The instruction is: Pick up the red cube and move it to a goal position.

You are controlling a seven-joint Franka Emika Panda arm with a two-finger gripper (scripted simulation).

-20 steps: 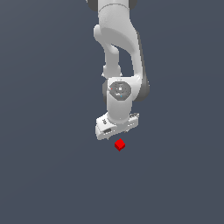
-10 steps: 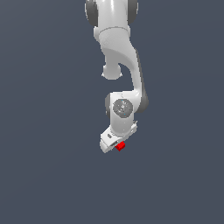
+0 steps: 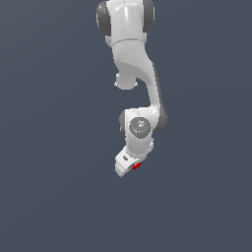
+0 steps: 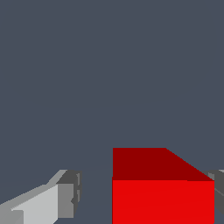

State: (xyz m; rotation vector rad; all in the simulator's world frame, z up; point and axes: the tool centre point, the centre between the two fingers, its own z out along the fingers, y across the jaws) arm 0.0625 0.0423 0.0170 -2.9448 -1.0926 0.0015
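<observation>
The arm reaches down over a plain dark worktop, and no edge or corner of it shows, so I cannot say which side the cube is near. The gripper (image 3: 129, 169) is low, right at the cube (image 3: 137, 166). In the exterior view only a small red bit peeks out by the white hand.

In the wrist view the cube (image 4: 162, 192) sits between the two fingers (image 4: 65, 194). It is not in the middle. One red side is touching, or almost touching, one finger. On the other side there is a clear gap before the other finger. So the jaws are spread apart with the cube between them, and they are not squeezing it yet.

I think the step now is to close on the cube. To do it well, the hand should slide a little sideways first so the cube is in the middle. If not, one finger may push the cube along or turn it. The fingers should be low enough to press on the flat sides, not the top edge. Then close slowly, and lift only when both sides are held tight.

No goal mark shows in either view.
</observation>
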